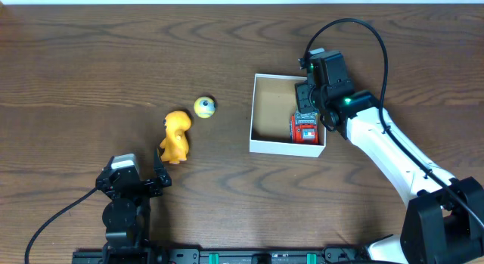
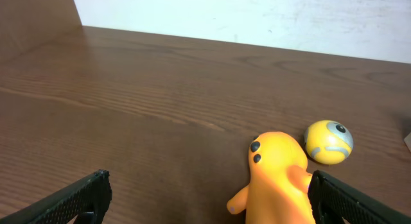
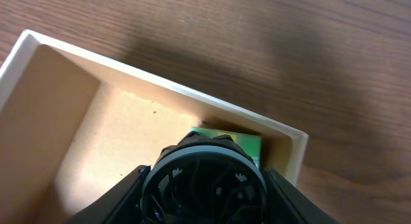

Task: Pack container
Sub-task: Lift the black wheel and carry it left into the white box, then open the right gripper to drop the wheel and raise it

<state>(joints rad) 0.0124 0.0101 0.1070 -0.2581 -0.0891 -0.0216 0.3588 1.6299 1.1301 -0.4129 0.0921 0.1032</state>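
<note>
The container (image 1: pixel 287 147), a shallow white-walled box with a brown inside, sits right of centre; its wall also shows in the right wrist view (image 3: pixel 160 88). My right gripper (image 1: pixel 309 107) reaches into its right side, shut on a round black thing (image 1: pixel 305 130). In the right wrist view the gripper (image 3: pixel 204 185) has a finger on each side of the black, grey-rimmed thing (image 3: pixel 192 161). An orange figure (image 1: pixel 175 137) and a yellow ball (image 1: pixel 205 107) lie left of the box. My left gripper (image 2: pixel 209 193) is open over the table, with the orange figure (image 2: pixel 279 179) against its right finger.
A green part (image 3: pixel 241 144) shows beyond the black thing, in the box's far corner. The yellow ball (image 2: pixel 329 142) lies just past the orange figure. The dark wooden table (image 1: pixel 91 67) stretches to the left and back.
</note>
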